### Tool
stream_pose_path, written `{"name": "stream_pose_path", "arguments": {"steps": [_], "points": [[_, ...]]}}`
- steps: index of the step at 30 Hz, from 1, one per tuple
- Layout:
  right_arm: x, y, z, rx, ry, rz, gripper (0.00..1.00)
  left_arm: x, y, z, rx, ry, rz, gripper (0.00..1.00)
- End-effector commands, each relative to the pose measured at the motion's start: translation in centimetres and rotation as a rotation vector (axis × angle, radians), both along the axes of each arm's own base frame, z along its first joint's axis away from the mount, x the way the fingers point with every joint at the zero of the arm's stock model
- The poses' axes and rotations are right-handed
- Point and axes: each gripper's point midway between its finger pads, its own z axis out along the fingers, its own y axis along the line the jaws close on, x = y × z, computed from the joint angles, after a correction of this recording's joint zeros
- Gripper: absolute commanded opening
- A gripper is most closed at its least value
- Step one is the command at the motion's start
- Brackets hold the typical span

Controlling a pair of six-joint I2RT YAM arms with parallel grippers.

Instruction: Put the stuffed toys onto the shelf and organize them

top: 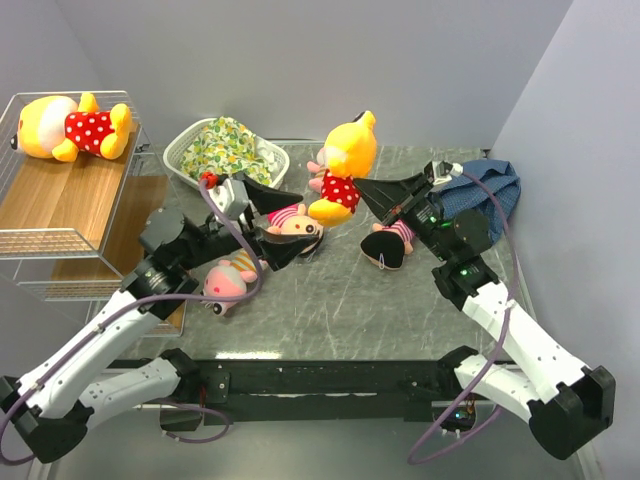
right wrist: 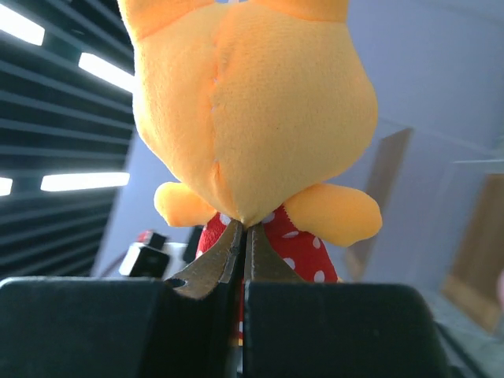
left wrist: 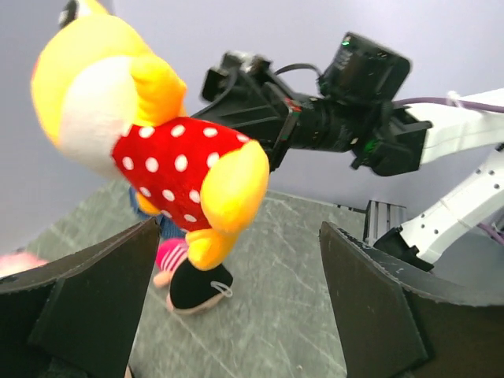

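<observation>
Right tool (right wrist: 240, 228) has the yellow bear (top: 345, 165) by a pinch of plush at the nape. We judge the step in hand to be a handover: the shelf (top: 60, 195) stands at the far left of the top view, on the other arm's side, and the left tool (top: 300, 222) faces the bear with jaws spread. To do it well, we would bring the left tool around the red dotted torso, not a limb, close it firmly, and only then release the right. So thin a pinch could slip if the bear is tugged sideways.

We see the right tool shut tight, fingertips meeting on the seam under the head, so the bear hangs head up, apparently clear of the table (top: 400, 310). The left tool is wide open and holds nothing. In its wrist view the bear fills the upper left, beyond both fingers, touching neither.

Below, a pink doll (top: 295, 225) lies under the left tool, a second pink toy (top: 228, 280) beside the left arm, and a dark-headed doll (top: 388, 245) near the right arm. A second bear (top: 70, 128) lies on the shelf's upper board at upper left. A basket (top: 178, 152) of floral cloth sits at the table's far edge.
</observation>
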Motion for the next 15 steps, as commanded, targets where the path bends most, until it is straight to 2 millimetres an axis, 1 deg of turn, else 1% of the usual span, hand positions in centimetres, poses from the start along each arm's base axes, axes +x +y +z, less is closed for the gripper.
{"name": "stream_pose_path", "arguments": {"steps": [1,3,5,6,7,8,9,10,11,12,13,14,15], "points": [[-3.0,-1.3,6.2,0.299,-0.064,0.145,0.00,-1.6,-1.1,2.6,-0.036,-0.180,-0.117,0.88],[-3.4,-1.0,6.5,0.293,-0.067,0.169,0.00,-1.2,-1.0,3.1,-0.057,-0.213,-0.094,0.87],[-3.6,-1.0,6.3,0.297,-0.053,0.184,0.00,-1.0,-0.7,3.7,-0.075,-0.251,-0.067,0.86],[-3.6,-0.9,6.1,0.306,-0.044,0.192,0.00,-0.6,-0.6,3.5,-0.082,-0.262,-0.039,0.83],[-3.8,-1.1,6.3,0.328,-0.050,0.203,0.00,-0.8,-0.2,4.4,-0.119,-0.312,-0.026,0.81],[-3.8,-1.1,5.9,0.330,-0.042,0.205,0.00,-1.2,0.3,5.0,-0.145,-0.350,-0.018,0.78],[-3.8,-1.0,5.7,0.331,-0.036,0.210,0.00,-1.3,0.2,4.2,-0.148,-0.362,-0.020,0.77],[-3.6,-1.1,5.6,0.334,-0.030,0.208,0.00,-1.7,0.4,4.9,-0.170,-0.403,-0.023,0.77],[-3.6,-1.1,5.5,0.337,-0.026,0.208,0.00,-1.6,0.3,4.7,-0.162,-0.404,-0.025,0.74],[-3.6,-1.1,5.4,0.341,-0.025,0.206,0.00,-1.7,0.2,5.2,-0.159,-0.415,-0.032,0.71],[-3.6,-1.1,5.5,0.342,-0.027,0.208,0.00,-1.7,-0.2,5.1,-0.142,-0.417,-0.049,0.69],[-3.7,-1.1,5.5,0.340,-0.028,0.210,0.00,-1.3,-0.8,4.4,-0.115,-0.395,-0.060,0.64],[-3.6,-1.1,5.4,0.339,-0.025,0.208,0.00,-1.5,-1.0,4.8,-0.115,-0.403,-0.074,0.62]]}}
